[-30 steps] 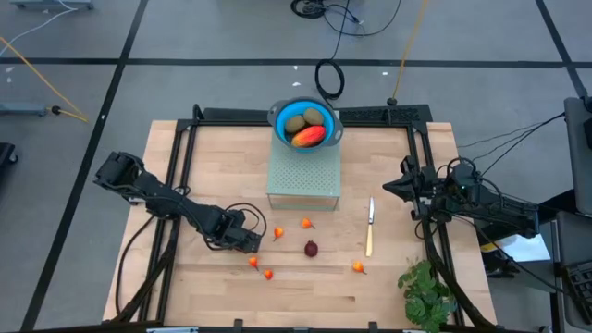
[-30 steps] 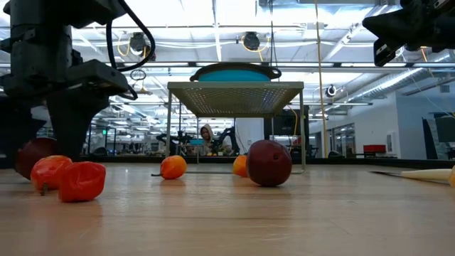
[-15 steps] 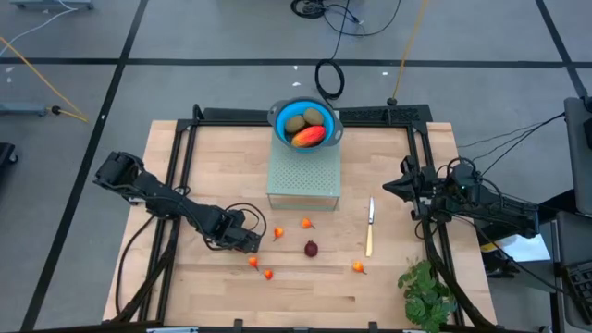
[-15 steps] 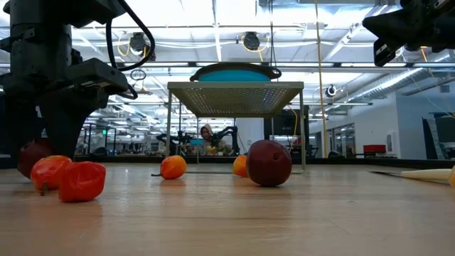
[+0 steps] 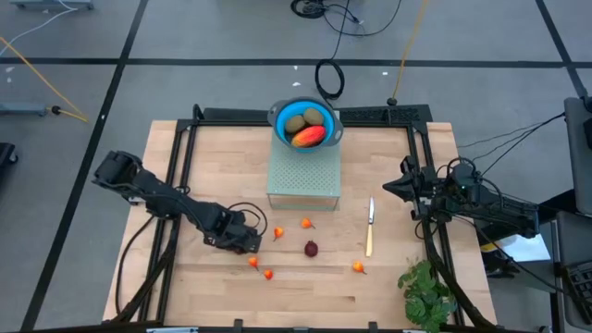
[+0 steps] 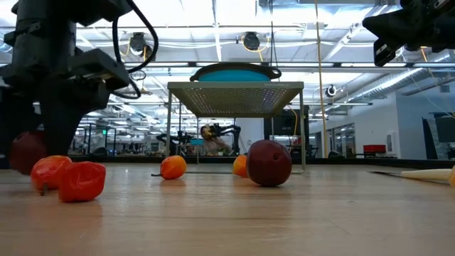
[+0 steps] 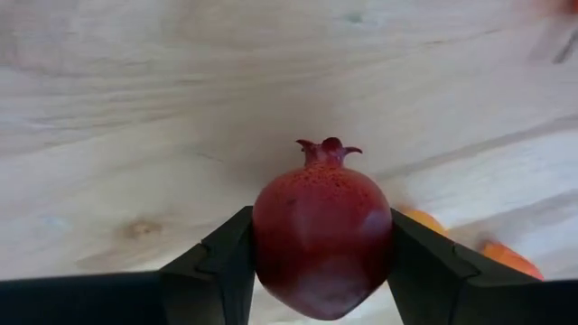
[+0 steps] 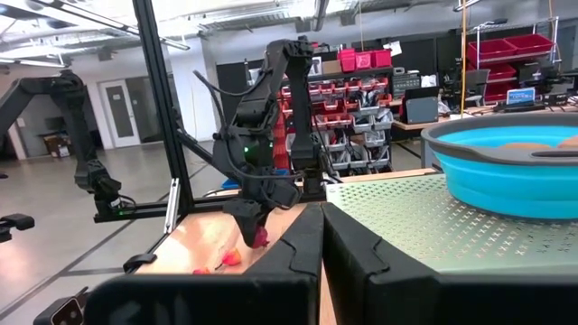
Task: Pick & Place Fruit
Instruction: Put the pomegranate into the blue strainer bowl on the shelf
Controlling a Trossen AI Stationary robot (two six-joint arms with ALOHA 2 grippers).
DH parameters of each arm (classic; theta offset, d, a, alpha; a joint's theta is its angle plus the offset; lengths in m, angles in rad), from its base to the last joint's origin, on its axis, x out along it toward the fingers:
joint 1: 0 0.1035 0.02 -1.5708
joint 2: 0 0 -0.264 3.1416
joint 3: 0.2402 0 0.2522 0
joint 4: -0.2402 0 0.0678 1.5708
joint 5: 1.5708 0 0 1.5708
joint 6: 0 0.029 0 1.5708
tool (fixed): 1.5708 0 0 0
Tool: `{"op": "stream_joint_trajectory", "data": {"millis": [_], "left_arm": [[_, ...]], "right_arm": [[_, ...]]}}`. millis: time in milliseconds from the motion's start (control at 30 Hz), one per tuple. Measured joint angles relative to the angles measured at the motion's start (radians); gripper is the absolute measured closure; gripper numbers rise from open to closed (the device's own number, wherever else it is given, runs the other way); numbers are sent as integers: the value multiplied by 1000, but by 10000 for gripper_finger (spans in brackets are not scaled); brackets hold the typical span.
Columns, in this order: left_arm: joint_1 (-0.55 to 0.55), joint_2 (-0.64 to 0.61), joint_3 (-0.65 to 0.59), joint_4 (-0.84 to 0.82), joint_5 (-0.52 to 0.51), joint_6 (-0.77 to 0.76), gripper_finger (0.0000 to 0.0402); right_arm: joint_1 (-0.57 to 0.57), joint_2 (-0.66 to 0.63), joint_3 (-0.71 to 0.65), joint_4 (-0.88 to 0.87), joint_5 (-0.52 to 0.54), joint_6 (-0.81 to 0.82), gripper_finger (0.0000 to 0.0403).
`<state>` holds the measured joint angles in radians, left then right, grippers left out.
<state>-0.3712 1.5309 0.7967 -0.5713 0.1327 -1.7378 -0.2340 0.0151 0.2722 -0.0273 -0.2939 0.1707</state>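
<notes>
My left gripper (image 5: 248, 242) stands low over the table's left half, shut on a dark-red ball (image 7: 321, 239) with a small crown, also seen in the low view (image 6: 27, 151). A second dark-red ball (image 5: 311, 248) lies on the wood near the middle, with several tiny orange-red fruits (image 5: 278, 233) around it. The mango (image 5: 309, 136) and two brown kiwis (image 5: 296, 121) lie in a blue bowl (image 5: 279, 113) on a perforated stand (image 5: 303, 176). My right gripper (image 8: 321, 244) is shut and raised at the right edge. My left gripper pinches the dark-red ball by two opposite sides (image 7: 264, 244) between its two fingers (image 7: 221, 266). The fingers come steeply from above, and the ball's crown (image 7: 327, 149) points away from them toward the wood. Whether the ball's underside rests on the table, I cannot tell.
A slim knife (image 5: 370, 227) lies right of the stand, and a green leafy bunch (image 5: 427, 291) sits at the near right corner. Two orange-red fruits (image 6: 71, 178) lie close beside my left gripper. Black frame rails (image 5: 176, 185) run along both table sides.
My left gripper's fingers have closed in on the dark-red ball and taken hold of it; the wrist has tipped a little. The ball has shifted slightly with the fingers. The other fruit has stayed put.
</notes>
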Motion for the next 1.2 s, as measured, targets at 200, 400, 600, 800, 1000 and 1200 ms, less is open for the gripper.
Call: {"op": "stream_joint_trajectory", "data": {"millis": [200,400,600,800,1000,1200], "left_arm": [[19,-71,0,-4,-3,4,200],[24,-182,0,-1,-85,13,206],[24,-305,0,29,-242,44,199],[24,-406,0,152,-455,166,204],[24,-451,0,311,-572,313,197],[24,-454,0,507,-602,445,195]], "right_arm": [[0,0,0,0,0,0,403],[0,0,0,0,0,0,403],[0,0,0,0,0,0,403],[0,0,0,-1,0,0,403],[0,0,0,-2,0,-1,403],[0,0,0,-1,0,-1,403]]}}
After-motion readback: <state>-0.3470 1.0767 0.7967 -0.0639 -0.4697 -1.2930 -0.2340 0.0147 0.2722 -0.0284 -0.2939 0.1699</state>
